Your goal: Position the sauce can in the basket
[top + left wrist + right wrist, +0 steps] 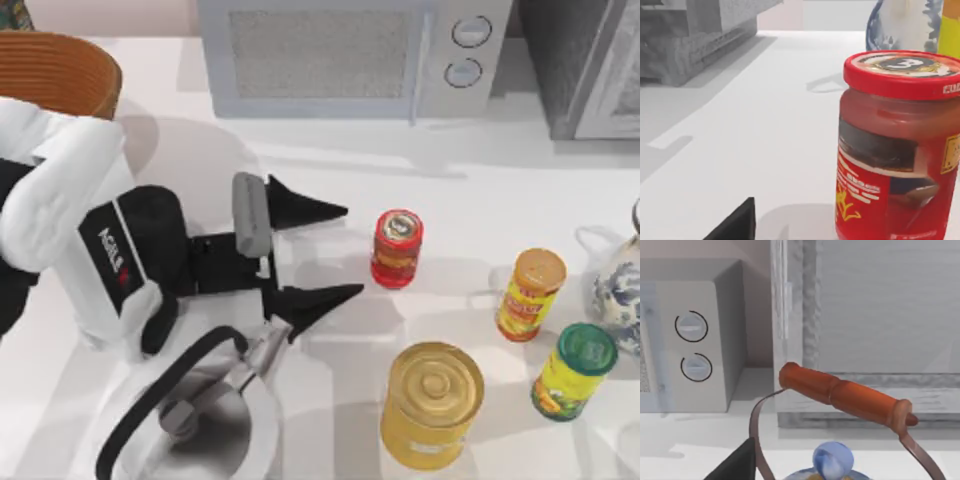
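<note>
I had my left gripper low over the table, its two black fingers spread wide apart and holding nothing, pointed at the sauce can just to its right. The can stood upright on the white table, near the middle, with its long way going straight up and its printed top facing the ceiling. The basket sat well apart from it, at the far left corner. In my left wrist view the can looked close and a bit off to one side of my fingers, so I thought I needed to line up more before closing. It looked small, hard and light to me, with smooth round sides that might slip, so I judged the best hold was across the middle of its body, under the red rim, one finger on each side. It should not bend or break, but a bump could tip it over. The big gold can and the yellow-label can stood nearby on the right. My right arm was parked by a teapot handle; I could not tell how its fingers stood.
</note>
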You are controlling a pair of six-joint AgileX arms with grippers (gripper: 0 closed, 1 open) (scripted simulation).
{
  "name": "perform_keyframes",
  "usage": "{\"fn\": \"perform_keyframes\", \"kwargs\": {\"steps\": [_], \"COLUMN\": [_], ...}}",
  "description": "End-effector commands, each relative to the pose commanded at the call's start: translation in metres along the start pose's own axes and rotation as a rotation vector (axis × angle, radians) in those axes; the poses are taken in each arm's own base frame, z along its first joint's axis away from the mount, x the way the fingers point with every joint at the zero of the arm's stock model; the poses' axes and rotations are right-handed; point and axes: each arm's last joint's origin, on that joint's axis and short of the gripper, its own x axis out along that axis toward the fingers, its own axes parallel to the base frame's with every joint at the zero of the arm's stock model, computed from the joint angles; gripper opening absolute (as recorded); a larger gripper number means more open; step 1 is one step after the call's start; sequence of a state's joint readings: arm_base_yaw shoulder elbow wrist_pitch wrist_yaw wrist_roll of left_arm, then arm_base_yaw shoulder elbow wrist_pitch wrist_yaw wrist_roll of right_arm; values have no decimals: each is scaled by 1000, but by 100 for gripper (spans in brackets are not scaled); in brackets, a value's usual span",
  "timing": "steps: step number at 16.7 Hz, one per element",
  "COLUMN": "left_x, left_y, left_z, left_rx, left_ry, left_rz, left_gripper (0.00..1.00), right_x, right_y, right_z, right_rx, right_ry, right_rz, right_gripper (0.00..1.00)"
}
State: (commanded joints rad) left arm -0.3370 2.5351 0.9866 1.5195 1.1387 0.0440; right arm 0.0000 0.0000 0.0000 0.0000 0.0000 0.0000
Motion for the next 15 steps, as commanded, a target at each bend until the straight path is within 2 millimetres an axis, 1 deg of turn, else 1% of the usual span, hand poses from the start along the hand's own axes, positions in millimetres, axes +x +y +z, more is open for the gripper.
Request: {"fn": "perform_keyframes", "kwargs": {"steps": [2, 4, 7, 9, 11, 15], "left_x": [-1, 8, 39, 61, 75, 76], "left_y": [6, 11, 12, 5, -5, -7], "left_z": [-5, -7, -2, 3, 3, 3], "left_rx": [-2, 0, 4, 4, 1, -1], "left_ry": [1, -1, -6, -7, -2, 0], "left_rz": [-3, -4, -1, -2, -2, -2], "left_gripper": [100, 100, 100, 100, 100, 100], "right_x": [0, 0, 0, 0, 0, 0], "right_y": [0, 0, 0, 0, 0, 0], "right_z": [0, 0, 0, 0, 0, 0], "right_rx": [0, 0, 0, 0, 0, 0], "right_ry": [0, 0, 0, 0, 0, 0], "right_rz": [0, 0, 0, 0, 0, 0], "right_gripper": [100, 100, 100, 100, 100, 100]}}
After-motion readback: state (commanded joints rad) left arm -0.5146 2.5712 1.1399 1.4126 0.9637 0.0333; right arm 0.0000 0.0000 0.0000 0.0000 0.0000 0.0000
